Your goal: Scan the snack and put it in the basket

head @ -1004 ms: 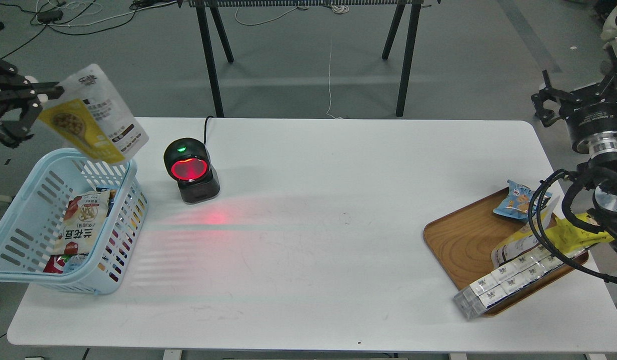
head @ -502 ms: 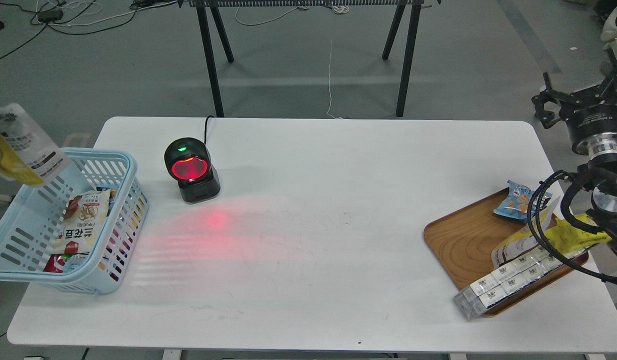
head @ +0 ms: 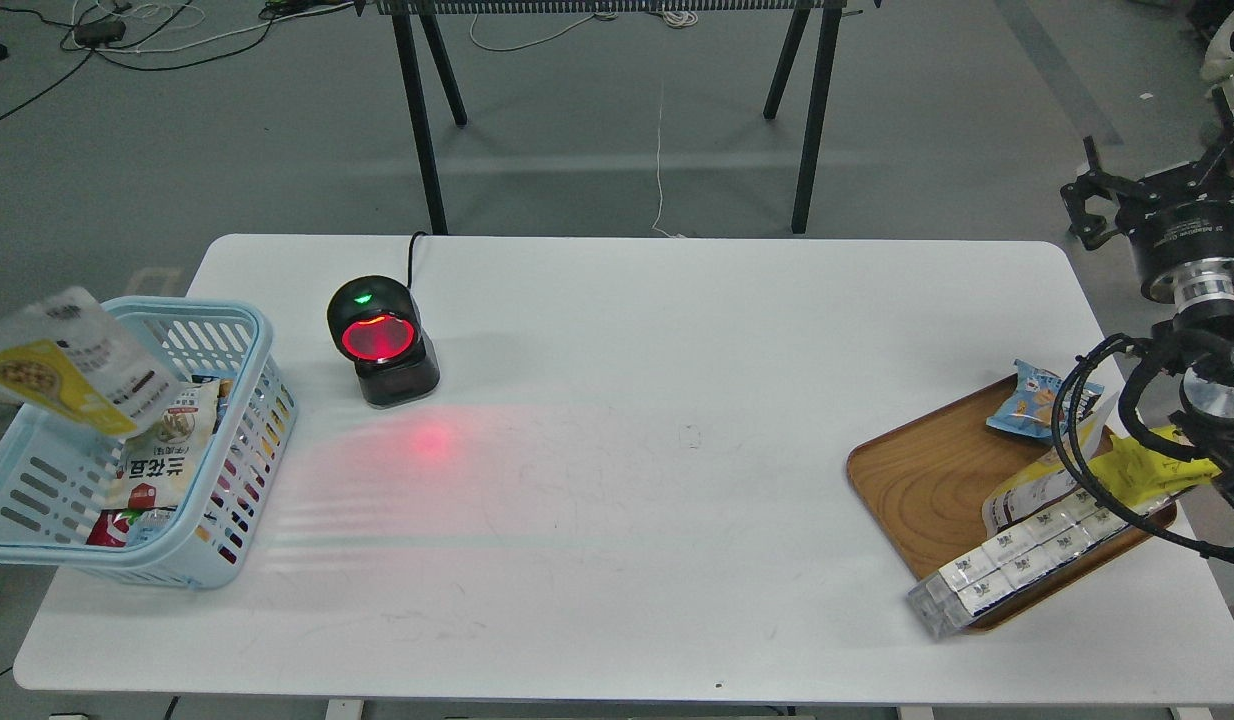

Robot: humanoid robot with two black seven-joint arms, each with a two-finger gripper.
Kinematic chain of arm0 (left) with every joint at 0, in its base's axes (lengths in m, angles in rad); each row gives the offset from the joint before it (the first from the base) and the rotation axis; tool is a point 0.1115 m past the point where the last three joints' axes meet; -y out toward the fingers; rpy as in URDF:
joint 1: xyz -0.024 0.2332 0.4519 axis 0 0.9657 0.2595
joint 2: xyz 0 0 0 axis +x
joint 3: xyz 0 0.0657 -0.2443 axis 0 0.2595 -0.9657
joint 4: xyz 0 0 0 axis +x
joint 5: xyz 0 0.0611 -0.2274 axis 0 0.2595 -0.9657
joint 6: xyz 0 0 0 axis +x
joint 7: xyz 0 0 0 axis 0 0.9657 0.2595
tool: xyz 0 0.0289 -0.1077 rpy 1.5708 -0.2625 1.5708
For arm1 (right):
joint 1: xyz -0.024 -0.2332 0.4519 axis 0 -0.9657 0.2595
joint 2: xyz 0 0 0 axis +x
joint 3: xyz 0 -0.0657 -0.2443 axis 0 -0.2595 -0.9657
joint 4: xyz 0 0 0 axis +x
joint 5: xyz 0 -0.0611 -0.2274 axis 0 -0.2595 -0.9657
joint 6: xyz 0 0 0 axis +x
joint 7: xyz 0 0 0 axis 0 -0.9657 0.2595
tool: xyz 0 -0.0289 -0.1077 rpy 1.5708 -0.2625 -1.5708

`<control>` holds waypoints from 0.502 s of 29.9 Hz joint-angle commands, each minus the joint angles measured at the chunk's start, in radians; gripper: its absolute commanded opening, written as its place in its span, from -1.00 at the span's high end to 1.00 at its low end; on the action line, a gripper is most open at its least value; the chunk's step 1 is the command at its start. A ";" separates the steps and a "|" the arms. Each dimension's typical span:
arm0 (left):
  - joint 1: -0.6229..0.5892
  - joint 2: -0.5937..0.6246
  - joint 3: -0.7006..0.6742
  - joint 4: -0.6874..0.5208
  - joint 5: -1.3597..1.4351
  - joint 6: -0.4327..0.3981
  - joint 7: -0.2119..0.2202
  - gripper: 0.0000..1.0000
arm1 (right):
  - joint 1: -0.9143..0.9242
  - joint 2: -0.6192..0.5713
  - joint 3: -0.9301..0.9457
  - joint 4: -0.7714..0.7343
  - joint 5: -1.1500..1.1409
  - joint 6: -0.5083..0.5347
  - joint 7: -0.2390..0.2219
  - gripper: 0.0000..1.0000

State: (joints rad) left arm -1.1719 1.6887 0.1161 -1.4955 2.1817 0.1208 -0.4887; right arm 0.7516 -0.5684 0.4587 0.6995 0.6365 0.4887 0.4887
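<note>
The snack [head: 72, 365], a yellow and white pouch with a round nut picture, hangs tilted over the left part of the light blue basket [head: 262, 345], low at its rim. Its left end reaches the view's edge. I cannot tell whether anything holds it. My left gripper is out of view. My right gripper [head: 1157, 175] is high at the right, past the table's far right corner, with its black fingers spread and nothing between them.
A black scanner [head: 382, 340] with a red window stands right of the basket and throws red light on the white table [head: 627, 500]. The basket holds other packets [head: 162, 450]. A brown wooden tray [head: 922, 480] at the right holds a blue packet [head: 1032, 400], a yellow packet [head: 1142, 470] and a white box [head: 1017, 565].
The snack moved left from above the basket's far rim, then came down onto the basket's left part. The left gripper left the view. The right arm barely moved.
</note>
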 commanded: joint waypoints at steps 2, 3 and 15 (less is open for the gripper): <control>0.000 -0.004 -0.001 0.000 0.000 0.022 0.000 0.51 | 0.003 -0.001 -0.002 0.000 0.000 0.000 0.000 -0.96; -0.002 -0.007 -0.001 0.000 0.000 0.025 0.000 0.44 | 0.003 -0.001 -0.002 0.000 0.000 0.000 0.000 -0.96; -0.011 -0.285 -0.053 0.061 -0.607 0.013 0.000 0.15 | 0.035 -0.001 -0.002 0.000 -0.081 0.000 0.000 -0.96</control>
State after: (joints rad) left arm -1.1826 1.5000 0.0741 -1.4716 1.7511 0.1355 -0.4886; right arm 0.7785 -0.5693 0.4536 0.6995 0.6072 0.4887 0.4887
